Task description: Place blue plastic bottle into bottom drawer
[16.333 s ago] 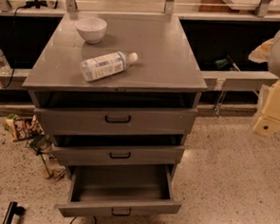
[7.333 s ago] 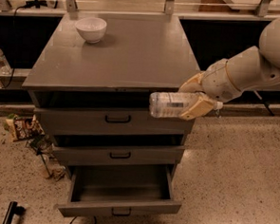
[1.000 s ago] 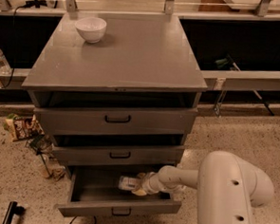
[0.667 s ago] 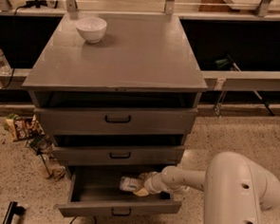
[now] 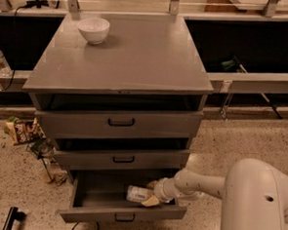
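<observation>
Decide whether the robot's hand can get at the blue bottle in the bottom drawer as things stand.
Very likely yes. The bottom drawer is pulled out, and the hand is inside it, right at one end of the bottle. Nothing lies between them, and the middle drawer above leaves room.

Grey metal cabinet (image 5: 137, 58) stands on speckled terrazzo floor (image 5: 250, 138)

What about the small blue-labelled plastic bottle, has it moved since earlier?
Yes. The small blue-labelled plastic bottle went down from the grey cabinet top into the open bottom drawer, gripped by the claw there.
</observation>
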